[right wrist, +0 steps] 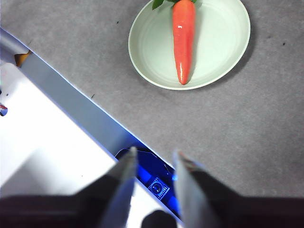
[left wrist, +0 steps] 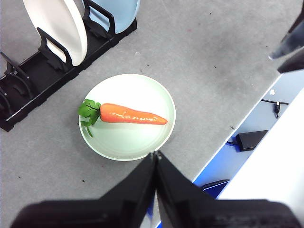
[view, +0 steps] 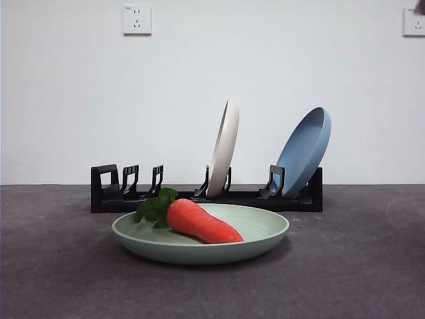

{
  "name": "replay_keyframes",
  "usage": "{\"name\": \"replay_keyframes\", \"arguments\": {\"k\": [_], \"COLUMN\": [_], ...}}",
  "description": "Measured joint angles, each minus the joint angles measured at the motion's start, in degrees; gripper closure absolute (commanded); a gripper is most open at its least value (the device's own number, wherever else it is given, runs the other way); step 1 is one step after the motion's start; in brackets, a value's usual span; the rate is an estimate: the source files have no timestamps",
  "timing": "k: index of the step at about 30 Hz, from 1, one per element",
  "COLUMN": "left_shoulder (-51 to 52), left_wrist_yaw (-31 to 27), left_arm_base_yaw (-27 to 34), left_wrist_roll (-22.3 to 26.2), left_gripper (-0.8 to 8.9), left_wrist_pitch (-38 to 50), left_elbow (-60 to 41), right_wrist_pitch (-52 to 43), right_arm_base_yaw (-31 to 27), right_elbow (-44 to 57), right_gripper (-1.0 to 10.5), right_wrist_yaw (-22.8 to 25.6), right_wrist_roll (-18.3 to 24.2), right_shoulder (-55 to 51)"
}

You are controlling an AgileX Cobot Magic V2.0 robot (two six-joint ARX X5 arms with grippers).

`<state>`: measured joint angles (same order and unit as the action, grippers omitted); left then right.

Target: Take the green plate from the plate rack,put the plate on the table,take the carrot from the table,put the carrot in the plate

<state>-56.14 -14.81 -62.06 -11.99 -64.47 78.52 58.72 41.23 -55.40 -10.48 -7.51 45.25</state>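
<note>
Lying in the green plate (view: 255, 229), the carrot (view: 201, 222); left gripper (left wrist: 156, 154) closed empty, right gripper (right wrist: 153, 156) parted.

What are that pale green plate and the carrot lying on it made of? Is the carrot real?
The green plate looks like matte plastic: even pale colour, soft dull sheen, smooth moulded rim. The carrot seems a toy, probably plastic or rubber: uniform orange-red skin with a glossy highlight, and stiff-looking green leaves. The look alone leaves the exact material open.

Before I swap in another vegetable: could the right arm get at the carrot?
Probably yes. The carrot lies bare on the green plate, nothing over it. The right gripper, jaws open and holding nothing, is back over the table edge, with bare table between.
</note>
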Motion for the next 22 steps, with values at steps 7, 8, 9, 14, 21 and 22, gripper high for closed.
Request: {"name": "replay_keyframes", "arguments": {"k": [7, 8, 9, 14, 21, 22], "left_shoulder": [0.0, 0.0, 0.0, 0.0, 0.0, 0.1], "left_wrist_yaw": [0.0, 0.0, 0.0, 0.0, 0.0, 0.0], "left_arm_base_yaw": [0.0, 0.0, 0.0, 0.0, 0.2, 0.7], "left_wrist_roll": [0.0, 0.0, 0.0, 0.0, 0.3, 1.0], "left_gripper": [8.17, 8.17, 8.17, 8.17, 8.17, 8.17], "left_wrist_pitch": [0.0, 0.0, 0.0, 0.0, 0.1, 0.1], "left_elbow": [0.0, 0.0, 0.0, 0.0, 0.0, 0.0], "right_wrist_pitch": [0.0, 0.0, 0.0, 0.0, 0.0, 0.0], "right_arm_base_yaw": [0.0, 0.0, 0.0, 0.0, 0.0, 0.0], "right_elbow": [0.0, 0.0, 0.0, 0.0, 0.0, 0.0], "right_gripper": [9.5, 9.5, 9.5, 9.5, 9.5, 9.5], "right_wrist_yaw": [0.0, 0.0, 0.0, 0.0, 0.0, 0.0], "right_wrist_roll": [0.0, 0.0, 0.0, 0.0, 0.0, 0.0], "right_shoulder": [0.0, 0.0, 0.0, 0.0, 0.0, 0.0]}}
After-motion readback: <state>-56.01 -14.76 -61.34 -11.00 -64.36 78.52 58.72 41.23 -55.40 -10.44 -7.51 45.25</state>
